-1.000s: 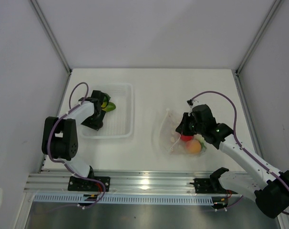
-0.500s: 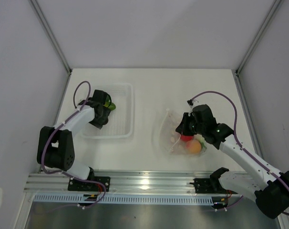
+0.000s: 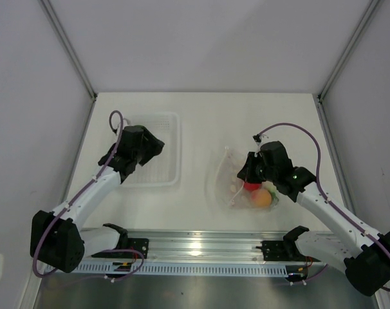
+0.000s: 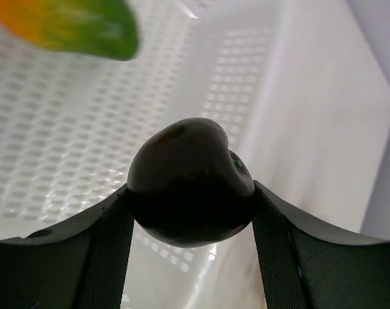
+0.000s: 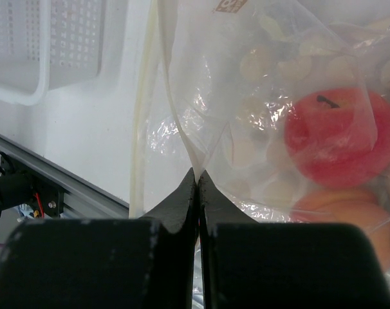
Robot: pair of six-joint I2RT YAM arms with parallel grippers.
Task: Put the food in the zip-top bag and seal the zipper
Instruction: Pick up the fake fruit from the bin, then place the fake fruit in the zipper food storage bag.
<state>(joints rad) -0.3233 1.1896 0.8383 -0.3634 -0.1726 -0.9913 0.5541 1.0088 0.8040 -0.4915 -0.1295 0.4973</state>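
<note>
- Left wrist: clamps round dark brown fruit (image 4: 185,167) in left gripper (image 4: 190,212); can roll out in transit.
- Pinches zip-top bag (image 5: 208,84) film in right gripper (image 5: 196,185); can slip, closing mouth.

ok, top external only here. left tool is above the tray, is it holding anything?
Observer: Yes, left wrist shows the left tool shut on the dark brown food.
Operator: Anything else in the tray?
Observer: One green-and-orange piece, blurred, over the tray floor.
Operator: Right tool?
Observer: The right tool is shut on a fold of the zip-top bag, holding film only, no food.
</note>
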